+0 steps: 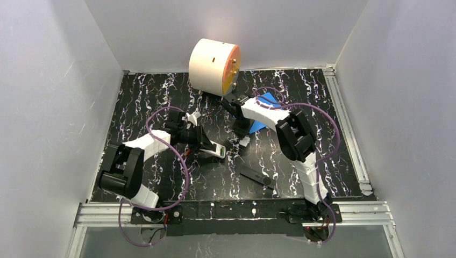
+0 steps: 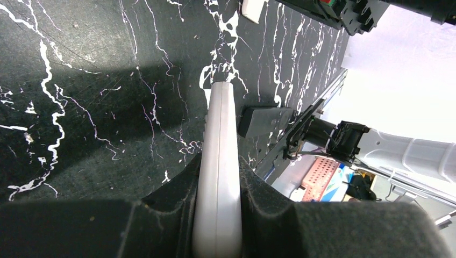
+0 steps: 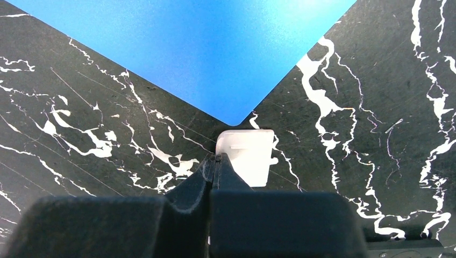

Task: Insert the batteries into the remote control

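The left end effector (image 2: 218, 174) grips the white remote (image 2: 220, 118); the right end effector (image 3: 215, 161), closed empty, sits just beside a small white piece (image 3: 248, 153).

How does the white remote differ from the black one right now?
Colour: white remote versus black remote. State: the white remote is clamped edge-on in the left gripper; the black remote lies flat on the table, untouched. Both are long and slim.
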